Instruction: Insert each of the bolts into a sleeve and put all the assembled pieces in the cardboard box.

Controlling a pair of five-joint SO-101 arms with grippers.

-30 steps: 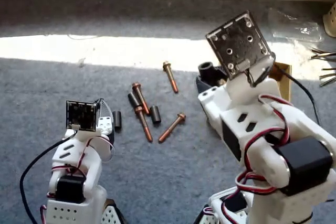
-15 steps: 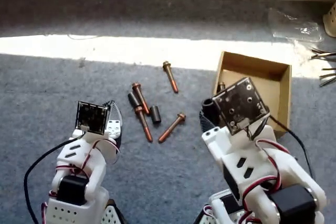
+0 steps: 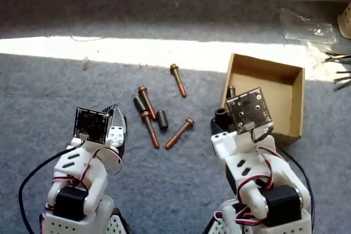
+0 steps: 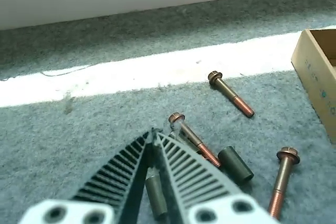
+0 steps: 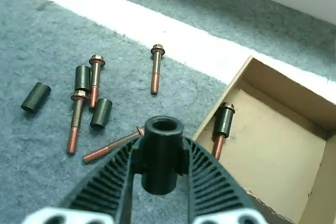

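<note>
My right gripper (image 5: 160, 142) is shut on a dark sleeve (image 5: 161, 153), held upright with its bore showing, just left of the cardboard box (image 3: 293, 100). One bolt with a sleeve on it (image 5: 222, 123) lies inside the box (image 5: 273, 145). Several bare copper bolts lie on the carpet, such as one (image 3: 177, 79) and another (image 3: 179, 132). Loose sleeves (image 3: 162, 119) (image 5: 82, 77) (image 5: 35, 97) lie among them. My left gripper (image 4: 153, 135) is shut with its tips together, hovering over a sleeve (image 4: 156, 198) left of the bolts.
Grey carpet with a bright strip of sunlight (image 3: 109, 53) across the far side. A clear plastic bag (image 3: 307, 26) and some tools (image 3: 337, 69) lie at the far right, beyond the box.
My right arm has pulled back and down from over the box, still gripping the sleeve, so the box is uncovered. My left gripper shifted slightly right, over the sleeve beside it.
</note>
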